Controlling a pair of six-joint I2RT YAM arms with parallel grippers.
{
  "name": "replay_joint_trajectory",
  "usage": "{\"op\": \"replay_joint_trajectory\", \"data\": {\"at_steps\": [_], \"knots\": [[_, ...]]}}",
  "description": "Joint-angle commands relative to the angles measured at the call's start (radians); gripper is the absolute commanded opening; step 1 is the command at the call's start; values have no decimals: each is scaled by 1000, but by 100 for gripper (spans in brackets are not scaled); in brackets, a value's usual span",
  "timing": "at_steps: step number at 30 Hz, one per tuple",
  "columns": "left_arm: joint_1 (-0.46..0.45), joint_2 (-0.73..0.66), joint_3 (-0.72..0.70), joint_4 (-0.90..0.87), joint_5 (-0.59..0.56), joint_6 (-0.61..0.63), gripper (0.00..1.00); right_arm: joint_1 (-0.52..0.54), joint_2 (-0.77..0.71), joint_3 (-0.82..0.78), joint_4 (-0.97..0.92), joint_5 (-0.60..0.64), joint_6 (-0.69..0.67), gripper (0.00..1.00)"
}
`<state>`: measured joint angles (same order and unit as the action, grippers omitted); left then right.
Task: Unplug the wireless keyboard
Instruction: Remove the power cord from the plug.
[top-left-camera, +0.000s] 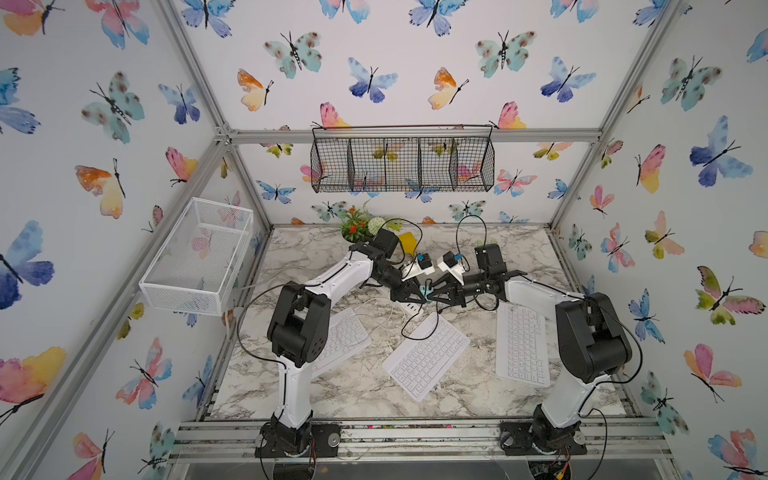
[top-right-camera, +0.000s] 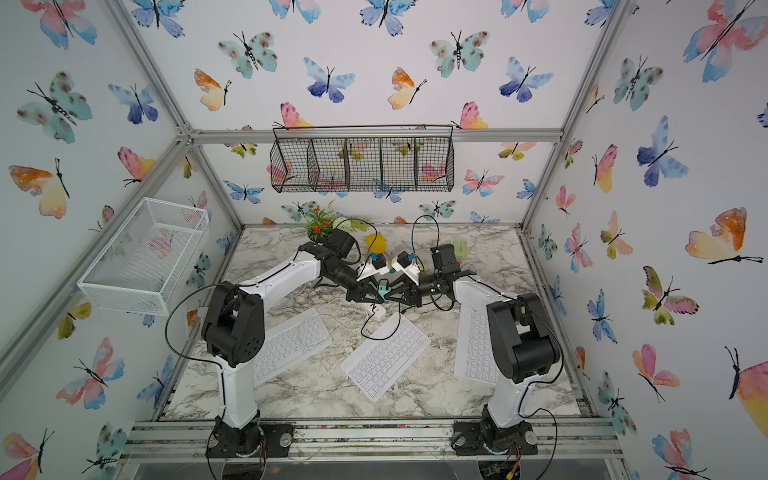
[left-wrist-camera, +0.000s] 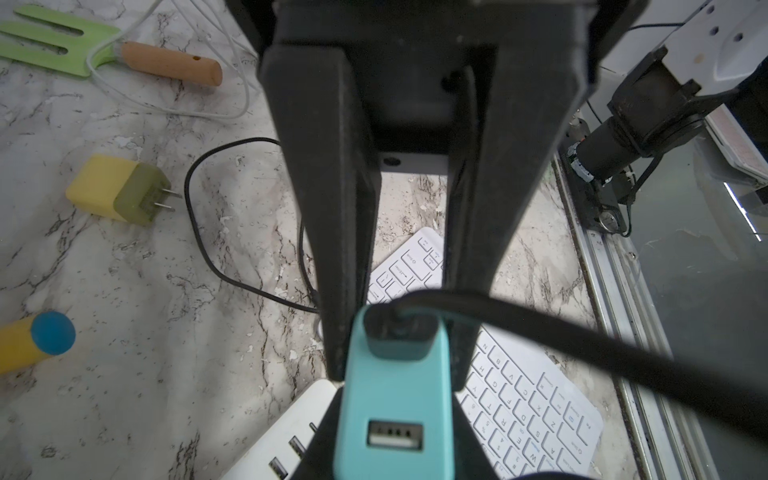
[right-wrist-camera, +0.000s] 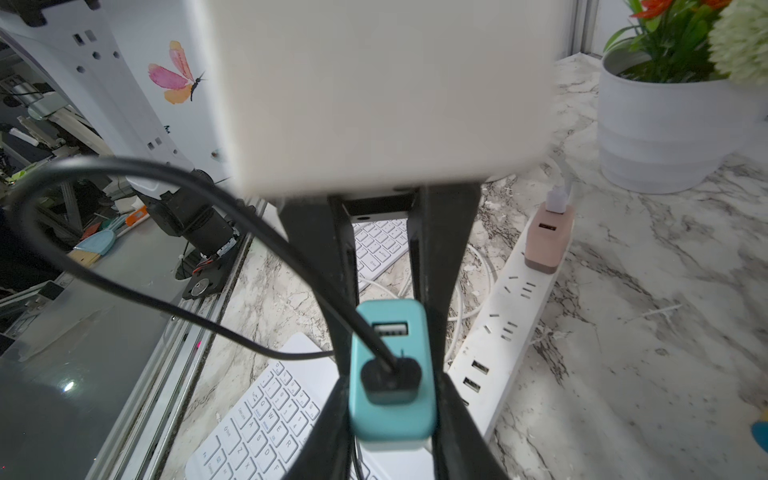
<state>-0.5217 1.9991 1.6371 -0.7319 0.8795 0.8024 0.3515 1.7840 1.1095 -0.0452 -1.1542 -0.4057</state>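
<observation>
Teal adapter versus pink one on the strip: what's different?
The teal adapter carries a black cable; the pink adapter a white cable. The left gripper and right gripper flank the teal adapter; the pink adapter stands untouched. The pink adapter sits in the power strip; the teal adapter's prongs are hidden. Each shows one free USB port.

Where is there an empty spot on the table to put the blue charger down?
Bare marble runs along the front edge, below the middle keyboard, and in the far right corner behind the right arm. The centre is crowded: left gripper, right gripper, power strip and cords bunch around the charger.
</observation>
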Motion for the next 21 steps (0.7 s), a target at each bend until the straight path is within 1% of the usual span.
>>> {"op": "replay_joint_trajectory", "data": {"at_steps": [1, 5, 9, 13, 17, 18, 20, 21], "knots": [[-19, 26, 1, -29, 12, -4, 0, 0, -31, -6, 134, 43, 143, 38], [-17, 23, -12, 7, -30, -37, 0, 0, -49, -19, 158, 106, 174, 45], [-12, 39, -11, 51, -107, -103, 0, 0, -75, -57, 262, 190, 275, 48], [-13, 57, 21, 82, -204, -212, 0, 1, -72, -70, 327, 292, 437, 48], [-17, 52, 4, 188, -315, -353, 0, 11, -66, -88, 391, 374, 610, 47], [-18, 48, -5, 212, -342, -379, 0, 22, -66, -89, 395, 385, 625, 46], [-22, 40, -21, 259, -386, -430, 0, 55, -71, -91, 393, 451, 639, 46], [-24, 36, -30, 274, -386, -448, 0, 67, -69, -93, 397, 468, 646, 46]]}}
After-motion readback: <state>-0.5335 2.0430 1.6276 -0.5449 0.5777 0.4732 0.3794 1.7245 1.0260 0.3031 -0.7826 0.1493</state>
